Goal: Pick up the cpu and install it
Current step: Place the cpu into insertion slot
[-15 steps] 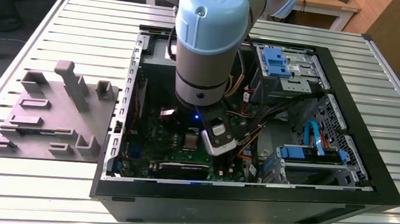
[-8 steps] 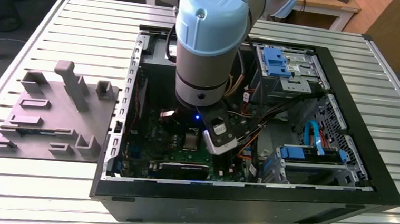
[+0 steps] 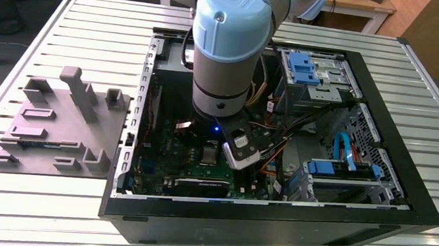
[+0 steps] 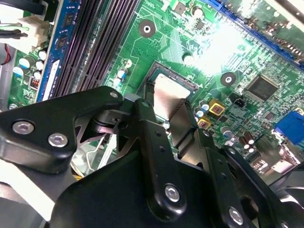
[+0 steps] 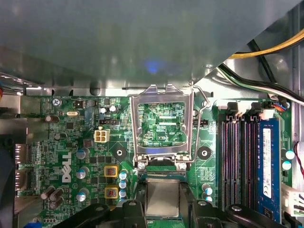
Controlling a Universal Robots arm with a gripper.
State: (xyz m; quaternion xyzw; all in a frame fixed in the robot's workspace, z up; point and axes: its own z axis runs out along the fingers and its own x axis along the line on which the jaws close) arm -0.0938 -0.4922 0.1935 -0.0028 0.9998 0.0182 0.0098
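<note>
The claw is part open at the cpu, not holding it. The chip lies flat in the socket of the motherboard. The hinged socket frame is swung open just beside the chip. The memory slots run close alongside, so there is little room for moving.

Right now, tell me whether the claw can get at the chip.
Probably yes: the claw sits right at the chip, the hinged metal frame is swung open clear of it, and nothing lies between.
</note>
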